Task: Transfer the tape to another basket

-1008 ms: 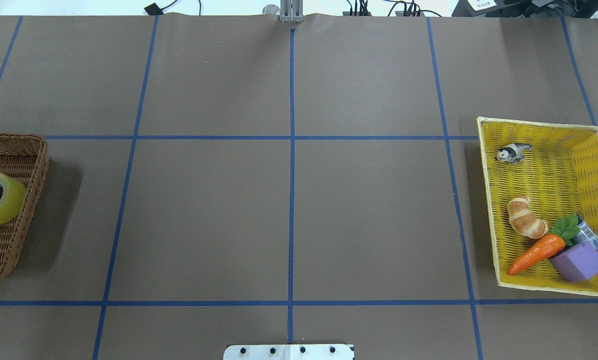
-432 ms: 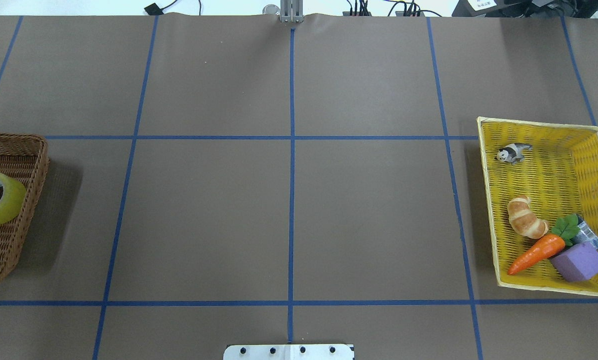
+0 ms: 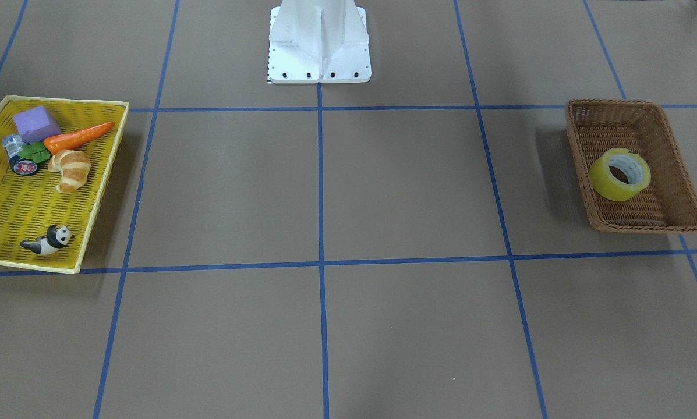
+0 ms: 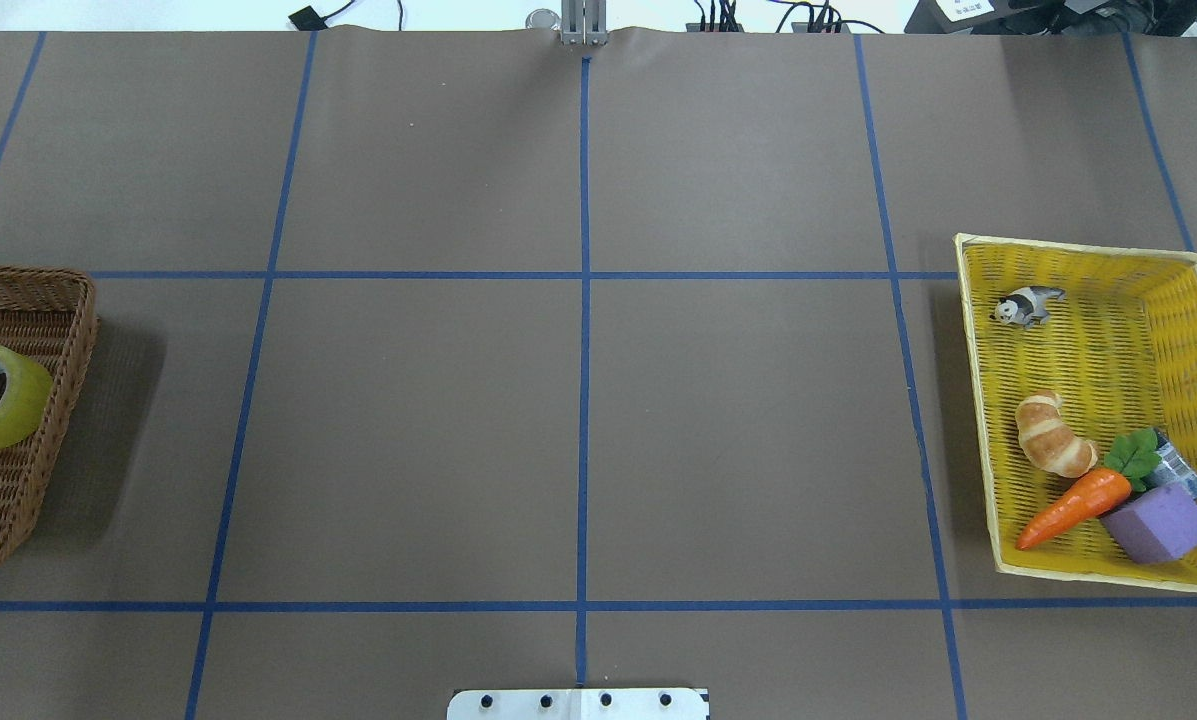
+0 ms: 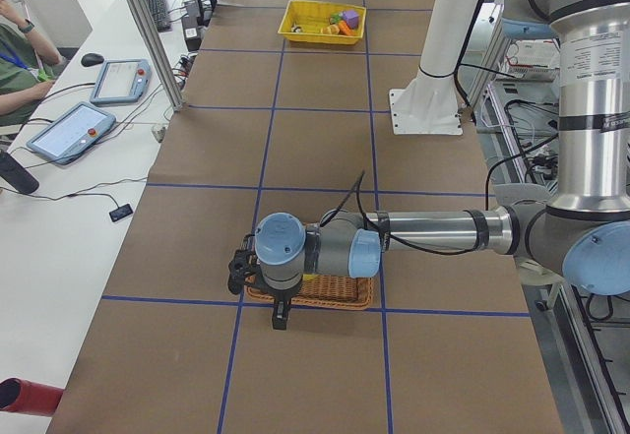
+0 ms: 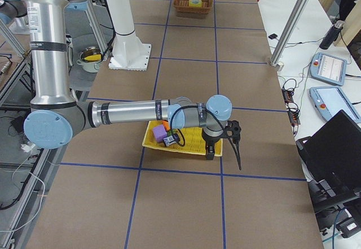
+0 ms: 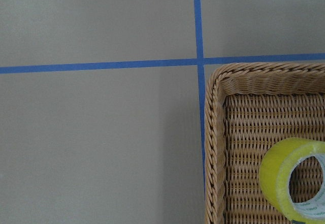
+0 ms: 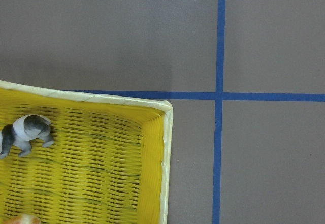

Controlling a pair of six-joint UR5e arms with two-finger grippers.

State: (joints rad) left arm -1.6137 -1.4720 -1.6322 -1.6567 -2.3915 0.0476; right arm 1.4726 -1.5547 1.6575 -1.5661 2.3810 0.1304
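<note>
The yellow tape roll (image 3: 601, 177) lies on its side in the brown wicker basket (image 3: 645, 223) on my left side. It also shows in the overhead view (image 4: 20, 410) and at the lower right of the left wrist view (image 7: 277, 176). My left gripper (image 5: 239, 269) shows only in the exterior left view, hanging over the wicker basket (image 5: 335, 293); I cannot tell whether it is open or shut. My right gripper (image 6: 233, 130) shows only in the exterior right view, over the far edge of the yellow basket (image 6: 186, 147); I cannot tell its state either.
The yellow plastic basket (image 4: 978, 400) on my right holds a croissant (image 4: 1053, 435), a carrot (image 4: 1073, 508), a purple block (image 4: 1158, 525), a panda figure (image 4: 1023, 305) and a small dark cylinder (image 3: 22, 164). The white stand is at the table's edge, midway between my arms.
</note>
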